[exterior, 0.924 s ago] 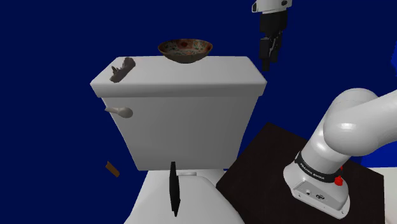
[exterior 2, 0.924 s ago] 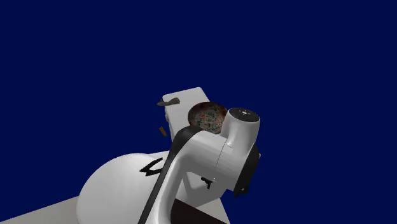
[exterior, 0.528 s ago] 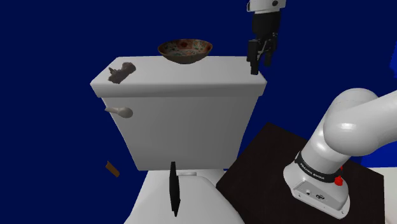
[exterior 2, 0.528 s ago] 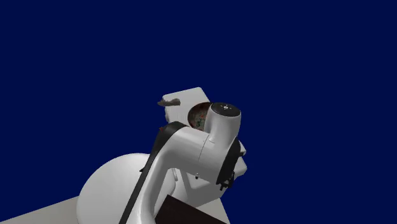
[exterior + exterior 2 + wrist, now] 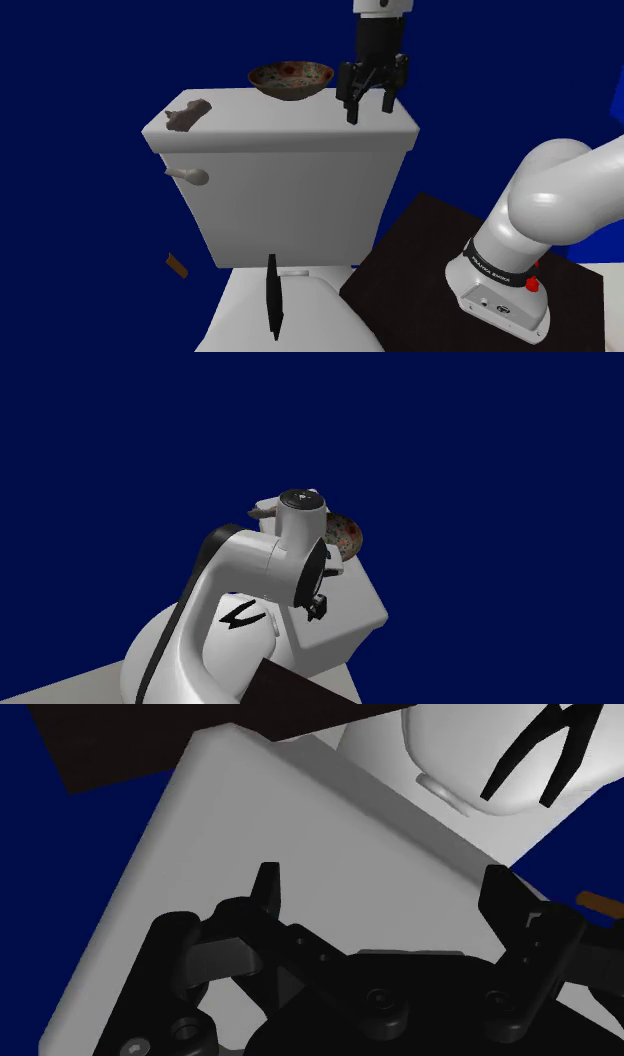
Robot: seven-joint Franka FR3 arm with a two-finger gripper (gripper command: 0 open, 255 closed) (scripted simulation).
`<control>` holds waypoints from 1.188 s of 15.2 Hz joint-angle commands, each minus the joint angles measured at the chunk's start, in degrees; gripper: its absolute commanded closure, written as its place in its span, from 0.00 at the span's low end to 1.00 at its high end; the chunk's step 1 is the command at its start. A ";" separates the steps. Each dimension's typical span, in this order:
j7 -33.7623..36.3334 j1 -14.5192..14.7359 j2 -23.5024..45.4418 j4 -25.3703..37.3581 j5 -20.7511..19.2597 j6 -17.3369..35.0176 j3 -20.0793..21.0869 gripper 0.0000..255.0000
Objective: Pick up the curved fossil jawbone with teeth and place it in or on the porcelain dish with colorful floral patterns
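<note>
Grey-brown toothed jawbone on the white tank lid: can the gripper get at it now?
Probably yes. The open black gripper hangs above the white tank lid's other end; the grey-brown jawbone lies uncovered, and the floral bowl sits toward the back edge, seemingly beside the path.

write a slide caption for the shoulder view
Open hand hovers over the toilet tank lid, right of the patterned dish; jawbone lies near the lid's left end.
</note>
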 commanded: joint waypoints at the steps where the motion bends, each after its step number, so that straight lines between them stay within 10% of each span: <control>1: 5.31 -0.37 1.25 1.15 1.69 1.97 2.70 0.00; 10: 28.56 -4.55 13.40 12.90 2.68 10.51 15.32 0.00; 18: 52.26 -9.41 29.96 29.16 -7.87 14.81 27.09 0.00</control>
